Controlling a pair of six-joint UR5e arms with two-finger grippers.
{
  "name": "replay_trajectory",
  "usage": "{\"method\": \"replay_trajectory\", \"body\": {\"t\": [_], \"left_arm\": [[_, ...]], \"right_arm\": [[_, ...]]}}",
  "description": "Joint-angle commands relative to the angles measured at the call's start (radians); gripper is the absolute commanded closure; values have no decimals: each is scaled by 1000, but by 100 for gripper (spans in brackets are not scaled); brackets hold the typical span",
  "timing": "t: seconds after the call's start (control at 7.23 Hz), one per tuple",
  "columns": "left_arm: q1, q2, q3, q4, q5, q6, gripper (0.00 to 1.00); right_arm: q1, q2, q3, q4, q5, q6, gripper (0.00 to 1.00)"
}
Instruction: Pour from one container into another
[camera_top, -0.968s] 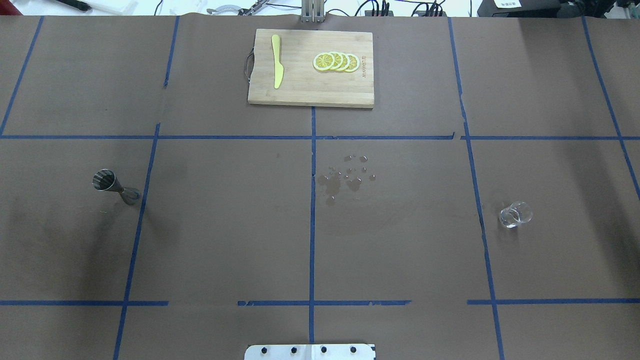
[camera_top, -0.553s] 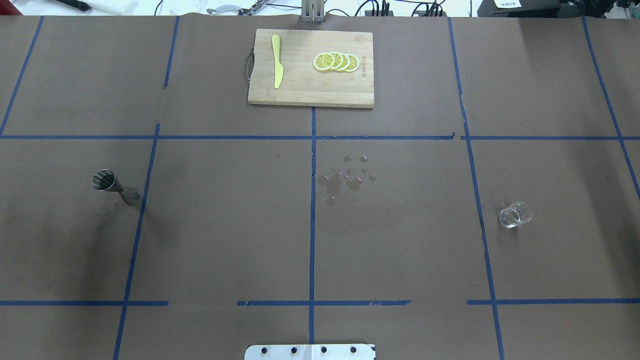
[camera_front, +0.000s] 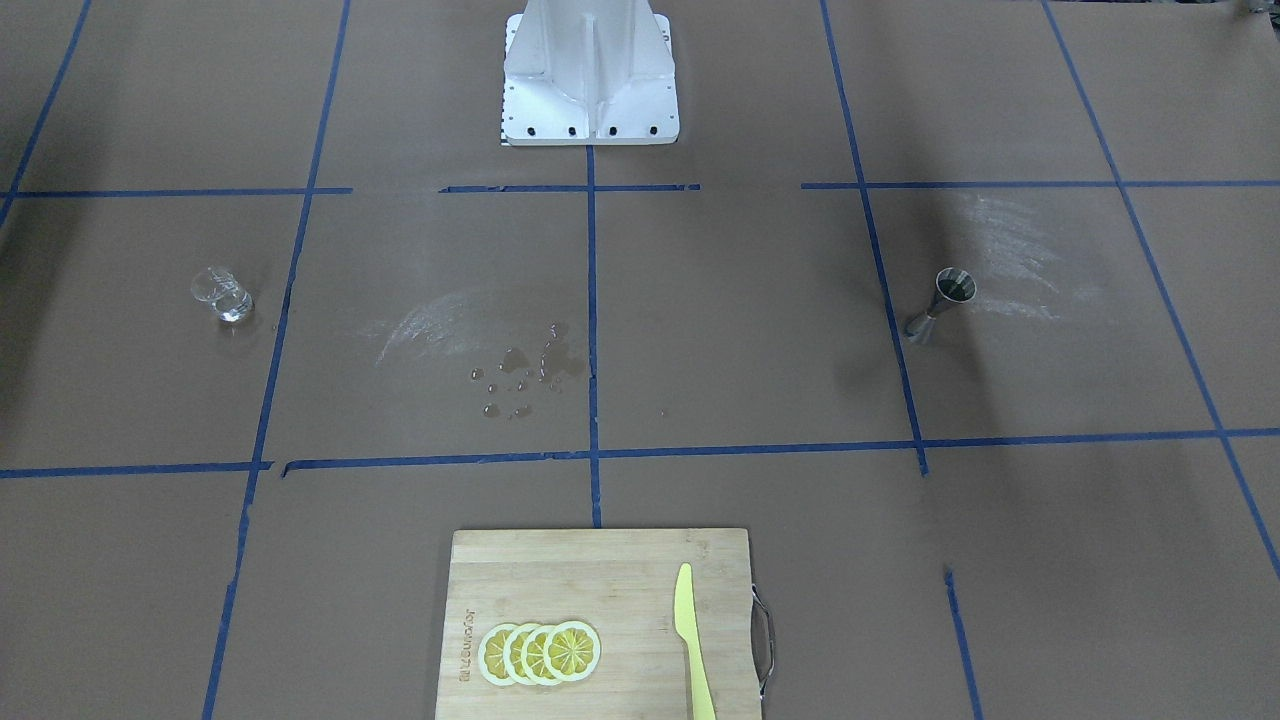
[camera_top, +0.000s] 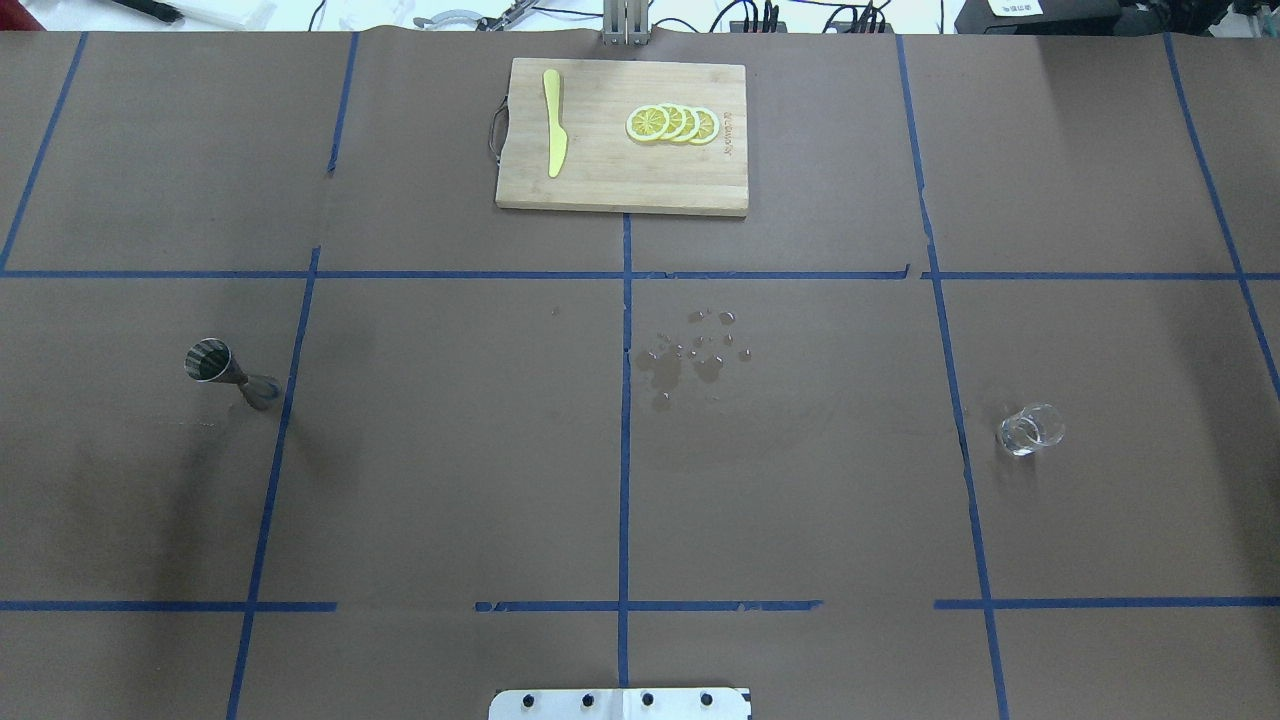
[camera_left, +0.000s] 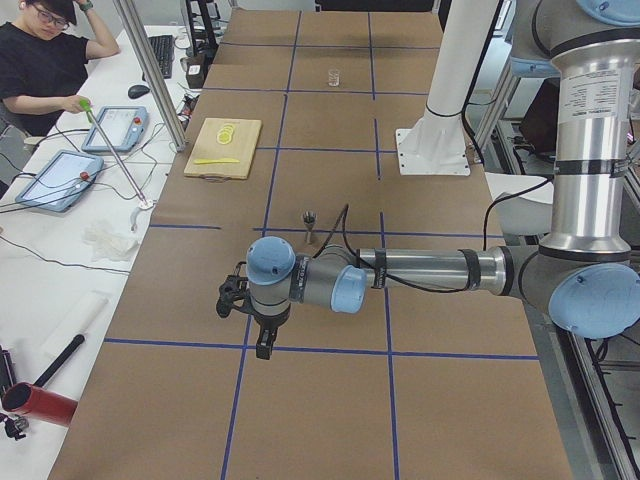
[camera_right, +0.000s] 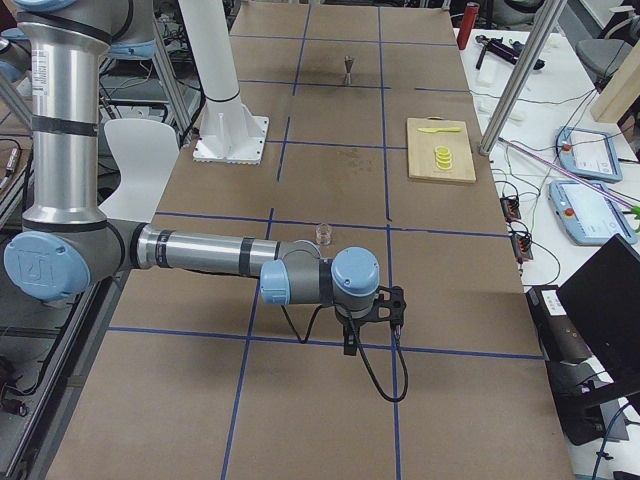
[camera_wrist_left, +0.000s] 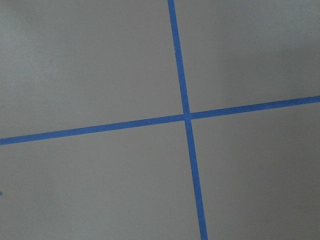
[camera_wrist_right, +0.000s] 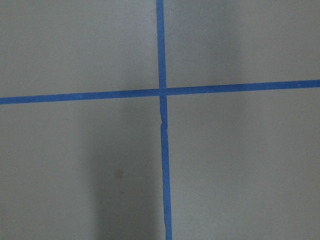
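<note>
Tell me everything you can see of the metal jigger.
The small grey steel hourglass-shaped jigger stands upright on the brown paper table cover, on the robot's left side, close beside a blue tape line. Two cones meet at a narrow waist; the open upper cone looks dark inside. Only the paper touches it.

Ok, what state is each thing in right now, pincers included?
glass cup: upright, standing free, fill unclear
jigger: upright, standing free
lemon slices: fanned, overlapping, on the cutting board
knife: lying flat on the same board
water drops: spilled mid-table
left pincer: above the table, pointing down; open or shut cannot be told
right pincer: above the table, pointing down; open or shut cannot be told
</note>
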Motion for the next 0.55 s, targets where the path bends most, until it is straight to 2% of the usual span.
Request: {"method": "replay_trajectory", "body": {"t": [0.0,0.42], "left_arm": [[-1,-1,-1,-2,-4,0,0],[-1,-8,0,0,-6,-8,0]], "right_arm": [[5,9,-2,3,-2,4,0],[5,38,5,4,0,73,0]]}}
